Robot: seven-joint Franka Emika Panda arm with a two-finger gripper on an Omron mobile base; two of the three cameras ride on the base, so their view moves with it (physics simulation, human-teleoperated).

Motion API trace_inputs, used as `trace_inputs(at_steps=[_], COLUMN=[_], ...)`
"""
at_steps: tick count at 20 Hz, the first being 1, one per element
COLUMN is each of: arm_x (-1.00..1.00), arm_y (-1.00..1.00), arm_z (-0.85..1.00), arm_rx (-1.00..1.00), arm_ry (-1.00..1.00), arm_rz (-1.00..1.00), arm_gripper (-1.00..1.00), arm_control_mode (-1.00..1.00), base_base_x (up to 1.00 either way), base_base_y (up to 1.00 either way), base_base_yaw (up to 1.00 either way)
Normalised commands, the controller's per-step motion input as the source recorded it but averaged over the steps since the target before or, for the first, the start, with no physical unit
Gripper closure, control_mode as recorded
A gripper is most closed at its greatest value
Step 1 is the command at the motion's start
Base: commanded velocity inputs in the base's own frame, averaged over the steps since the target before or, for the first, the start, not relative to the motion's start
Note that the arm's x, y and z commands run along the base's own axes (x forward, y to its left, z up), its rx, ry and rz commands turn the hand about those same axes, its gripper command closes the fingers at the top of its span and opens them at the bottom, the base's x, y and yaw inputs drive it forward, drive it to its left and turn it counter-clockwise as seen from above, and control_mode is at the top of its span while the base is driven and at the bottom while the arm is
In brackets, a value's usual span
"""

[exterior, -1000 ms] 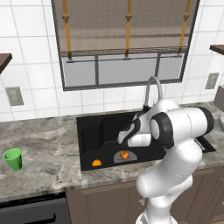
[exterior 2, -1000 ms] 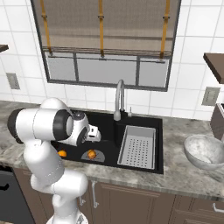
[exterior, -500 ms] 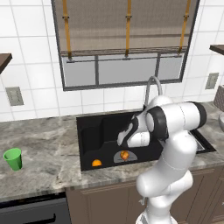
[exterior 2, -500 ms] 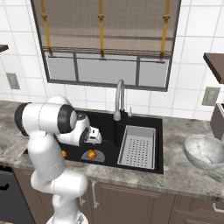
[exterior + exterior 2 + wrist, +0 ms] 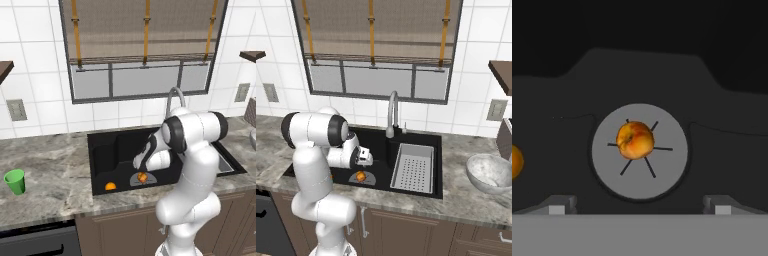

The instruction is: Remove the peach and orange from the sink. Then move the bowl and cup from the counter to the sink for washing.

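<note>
Since the peach point(image 5: 635, 140) sits on the drain plate point(image 5: 672, 165) of the sink point(image 5: 102, 150), your gripper point(image 5: 640, 207) hangs above it, jaws spread wide, empty; orange point(image 5: 110, 186) lies apart.

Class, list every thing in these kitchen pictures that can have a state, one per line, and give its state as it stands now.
peach: lying on the sink's drain plate, not held
orange: lying loose in the sink
cup: upright on the counter
bowl: upright on the counter
hand: open, empty, above the peach
</note>
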Motion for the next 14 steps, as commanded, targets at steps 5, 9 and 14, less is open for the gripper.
trace_inputs(at_steps=[5,9,14], arm_x=[0.14,0.15,0.18], arm_y=[0.0,0.0,0.01], arm_z=[-0.19,-0.17,-0.14], arm_rx=[0.0,0.0,0.0], arm_ry=[0.0,0.0,-0.03], arm_rz=[0.0,0.0,0.0], arm_gripper=[-1.0,-1.0,-1.0], arm_control_mode=[-1.0,-1.0,-1.0], base_base_x=[0.0,0.0,0.0], base_base_y=[0.0,0.0,0.0], base_base_yaw=[0.0,0.0,0.0])
